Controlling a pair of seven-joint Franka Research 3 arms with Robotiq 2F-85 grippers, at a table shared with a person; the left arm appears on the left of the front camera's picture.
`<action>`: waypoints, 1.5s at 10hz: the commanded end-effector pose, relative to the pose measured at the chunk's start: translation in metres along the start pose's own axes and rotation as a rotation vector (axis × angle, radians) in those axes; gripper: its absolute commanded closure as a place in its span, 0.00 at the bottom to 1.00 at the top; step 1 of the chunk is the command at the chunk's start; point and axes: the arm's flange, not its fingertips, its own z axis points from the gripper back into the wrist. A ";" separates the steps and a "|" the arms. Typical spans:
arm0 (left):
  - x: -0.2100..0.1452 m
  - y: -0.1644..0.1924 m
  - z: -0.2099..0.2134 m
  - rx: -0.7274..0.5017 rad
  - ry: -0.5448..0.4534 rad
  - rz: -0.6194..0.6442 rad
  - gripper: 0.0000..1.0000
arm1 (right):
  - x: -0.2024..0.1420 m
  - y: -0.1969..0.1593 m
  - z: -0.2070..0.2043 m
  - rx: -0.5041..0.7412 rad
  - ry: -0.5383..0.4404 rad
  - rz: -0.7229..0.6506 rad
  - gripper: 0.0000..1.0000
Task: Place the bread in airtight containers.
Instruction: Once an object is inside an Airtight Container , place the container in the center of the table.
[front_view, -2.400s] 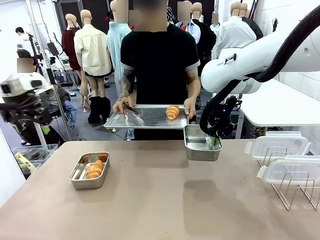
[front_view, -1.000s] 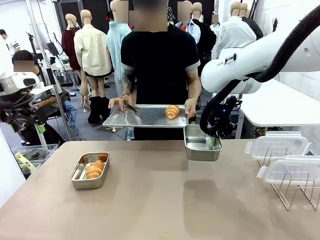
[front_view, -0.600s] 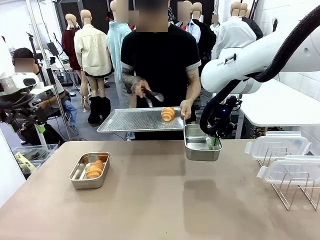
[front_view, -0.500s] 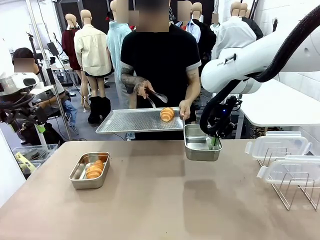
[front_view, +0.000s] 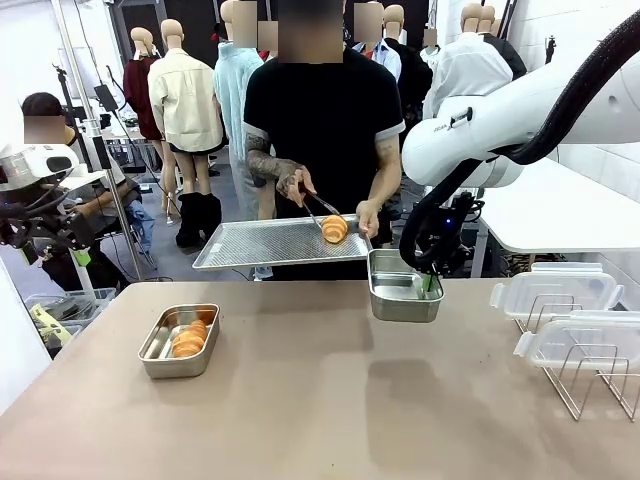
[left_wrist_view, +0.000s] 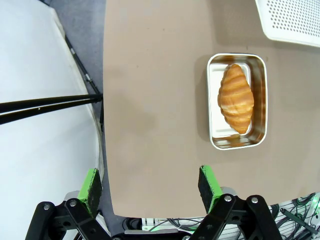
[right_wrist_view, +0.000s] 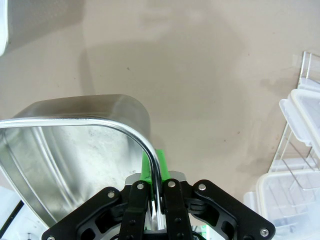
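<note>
My right gripper (front_view: 428, 283) is shut on the rim of an empty steel container (front_view: 403, 285) and holds it above the table's far side; the wrist view shows its fingers (right_wrist_view: 161, 162) clamped on the curved rim (right_wrist_view: 75, 150). Just behind it, a person grips one bread roll (front_view: 334, 229) with tongs (front_view: 312, 205) over a perforated tray (front_view: 270, 245). A second container (front_view: 180, 340) rests on the table at the left with a roll (front_view: 189, 338) inside. My left gripper (left_wrist_view: 150, 182) hangs open high over the table's left edge, apart from that container (left_wrist_view: 236, 101) and its roll (left_wrist_view: 236, 97).
Two clear clip lids (front_view: 555, 288) (front_view: 585, 340) lie on a wire rack (front_view: 590, 385) at the table's right. The person stands at the far edge, one hand holding the tray. A corner of that tray (left_wrist_view: 292, 20) shows in the left wrist view.
The person's hand lifted the tongs off the tray and brought them down onto the roll; the tray shifted a little left. Only my left arm has moved, a little to the left.
</note>
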 end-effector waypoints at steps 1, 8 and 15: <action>-0.001 0.001 0.001 0.027 -0.005 0.016 0.00 | 0.001 0.001 0.001 -0.003 -0.017 0.006 1.00; -0.001 0.001 0.001 0.027 -0.005 0.016 0.00 | 0.001 0.001 0.001 -0.003 -0.017 0.006 1.00; -0.001 0.001 0.001 0.027 -0.005 0.016 0.00 | 0.001 0.001 0.001 -0.003 -0.017 0.006 1.00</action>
